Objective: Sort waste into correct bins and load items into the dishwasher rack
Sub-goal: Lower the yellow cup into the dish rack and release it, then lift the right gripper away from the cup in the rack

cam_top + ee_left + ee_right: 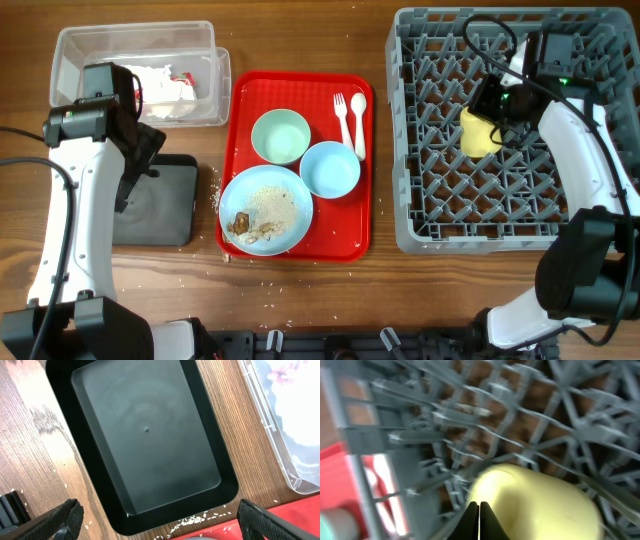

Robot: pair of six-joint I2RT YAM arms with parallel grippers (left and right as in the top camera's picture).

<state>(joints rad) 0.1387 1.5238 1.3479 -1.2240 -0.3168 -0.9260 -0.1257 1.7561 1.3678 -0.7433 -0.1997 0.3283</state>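
A grey dishwasher rack (402, 150) stands on the right. My right gripper (493, 103) is over it, shut and empty by a yellow bowl (479, 132), which fills the blurred right wrist view (535, 505) beside the closed fingers (479, 510). A red tray (300, 82) holds a green bowl (281, 136), a blue bowl (330, 170), a blue plate with food scraps (265, 210), and a white fork (341, 115) and spoon (358, 120). My left gripper (165, 525) is open and empty above a black bin (145, 430).
A clear bin (140, 40) at the back left holds white and red waste. The black bin (165, 205) sits left of the tray. Rice grains (192, 520) lie on the wood between the bin and the tray.
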